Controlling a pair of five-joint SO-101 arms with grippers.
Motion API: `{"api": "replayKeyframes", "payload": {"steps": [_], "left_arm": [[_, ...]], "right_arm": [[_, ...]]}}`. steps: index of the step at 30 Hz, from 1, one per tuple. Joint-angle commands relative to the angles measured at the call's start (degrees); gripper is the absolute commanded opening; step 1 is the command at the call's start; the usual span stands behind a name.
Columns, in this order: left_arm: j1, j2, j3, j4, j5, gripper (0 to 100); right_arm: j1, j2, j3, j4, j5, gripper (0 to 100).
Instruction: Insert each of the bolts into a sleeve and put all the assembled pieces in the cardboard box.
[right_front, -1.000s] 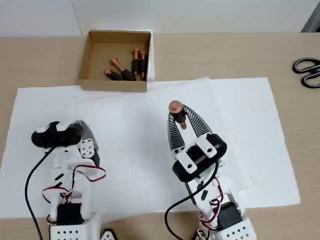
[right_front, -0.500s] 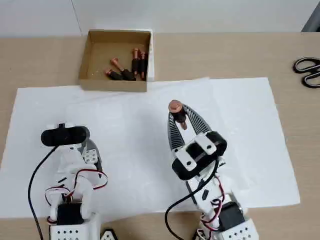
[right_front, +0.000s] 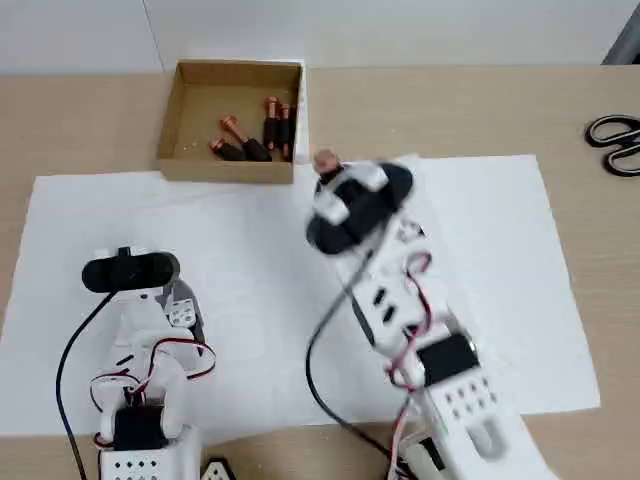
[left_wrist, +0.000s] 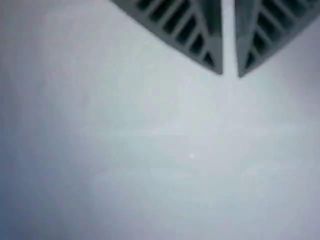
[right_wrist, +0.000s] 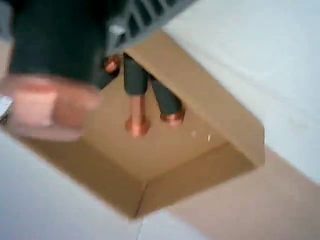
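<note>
The bolt (right_front: 325, 160) sits inside its black sleeve (right_wrist: 55, 40), pinched tight by the right gripper (right_front: 327, 170). It is just beside the cardboard box (right_front: 228, 171), ready to drop in, I think. The box has a few finished pieces (right_front: 272, 125) inside. Far from the box, the left gripper (left_wrist: 230, 70) is almost closed and holds nothing.

The left gripper (left_wrist: 230, 74) points down at a plain white sheet (left_wrist: 150, 165) that spreads flat and bare beneath it. Its two grey fingers (left_wrist: 190, 35) are ribbed with dark slots and taper to sharp tips. The tips stand almost together, with just a thin, even slit of white between them and nothing in the slit. The tips hang close over the sheet; whether they touch it cannot be told.
</note>
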Motion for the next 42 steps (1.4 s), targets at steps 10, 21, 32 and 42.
{"api": "replayKeyframes", "payload": {"steps": [10, 21, 32, 42], "left_arm": [[-0.26, -0.62, -0.31, -1.14, 0.35, 1], [-0.26, -0.62, -0.31, -1.14, 0.35, 1], [-0.26, -0.62, -0.31, -1.14, 0.35, 1], [-0.26, -0.62, -0.31, -1.14, 0.35, 1]], "right_arm": [[0.40, 37.14, -33.49, -3.65, -0.70, 0.5], [0.57, 60.44, -53.89, -7.16, -11.60, 0.4], [2.24, 83.38, -82.73, -1.01, -28.31, 0.4], [1.98, 97.71, -93.27, -1.01, -34.81, 0.4]]}}
